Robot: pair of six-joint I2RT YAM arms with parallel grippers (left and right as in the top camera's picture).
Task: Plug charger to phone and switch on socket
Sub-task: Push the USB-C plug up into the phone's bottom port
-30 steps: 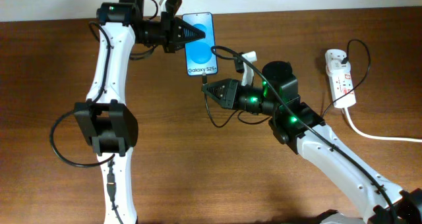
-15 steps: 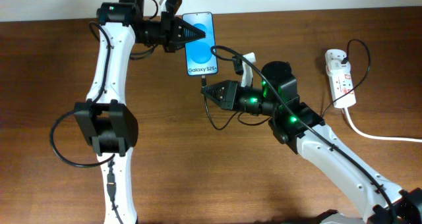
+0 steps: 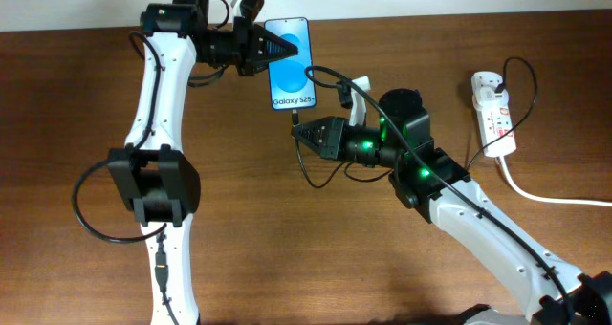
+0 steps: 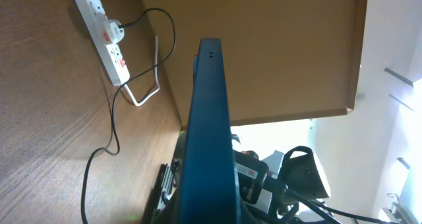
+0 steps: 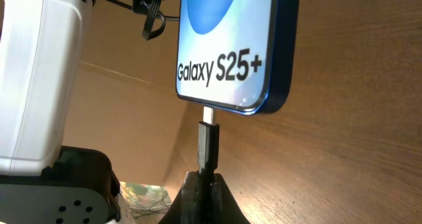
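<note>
While clamped by its left long side, a little above the middle, inside the left pincer (image 3: 285, 50), shut tight on the phone (image 3: 290, 72), faces screen-up near the back of the tabletop (image 3: 287, 258), long axis running from the back toward the near edge, a little off square. Presents the bottom edge, the port end, straight at the right arm. Is raised well off the wood, not resting on it.

Just below that edge, in line with the long axis: charger (image 3: 298, 120) plug, pinched in the closed right pincer (image 3: 306, 132). In the right wrist view, shows the metal tip touching the middle of the phone's bottom edge, black plug body wholly outside; whether inside the port or only against it, not clear. Calls, by the look of it, for a short straight push along that same axis, by the right pincer toward the phone, with the left one bracing its side. Risks a skewed tip if driven in at an angle.

Farther out, trails the thin black cable in a loop beneath the right arm. Beyond that, the socket (image 3: 493, 110), well apart at the right side of the tabletop, thick white cord leading off the edge, nearer the right arm than the left.
</note>
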